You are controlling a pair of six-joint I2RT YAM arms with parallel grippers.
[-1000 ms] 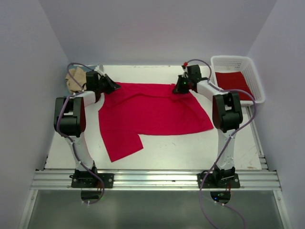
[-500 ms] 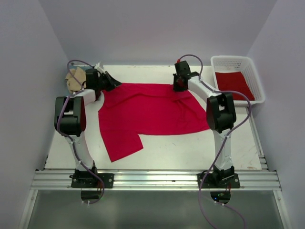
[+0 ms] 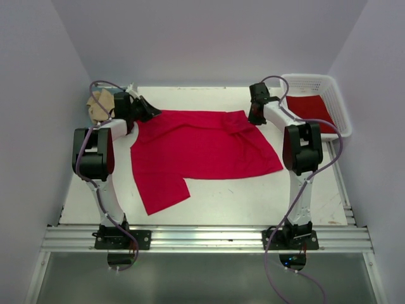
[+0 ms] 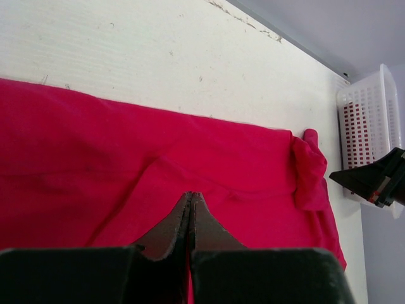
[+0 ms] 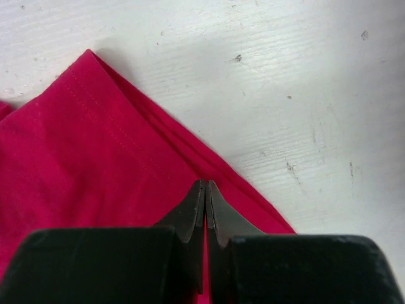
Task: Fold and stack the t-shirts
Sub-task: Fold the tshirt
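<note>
One red shirt (image 3: 202, 145) lies spread flat on the table (image 3: 253, 202), one sleeve trailing toward the near left. At its far-left edge the left gripper (image 3: 154, 114) hovers empty above the cloth, jaws closed. At the far-right corner the right gripper (image 3: 255, 119) is shut just over the hem, beside a bunched fold. A tan shirt (image 3: 98, 104) lies behind the left arm. A second red shirt (image 3: 310, 109) sits in the basket (image 3: 338, 104).

A scuffed white table (image 3: 240, 202) stands between plain pale lilac walls (image 3: 209, 38), an aluminium rail (image 3: 209, 239) along its near edge.
</note>
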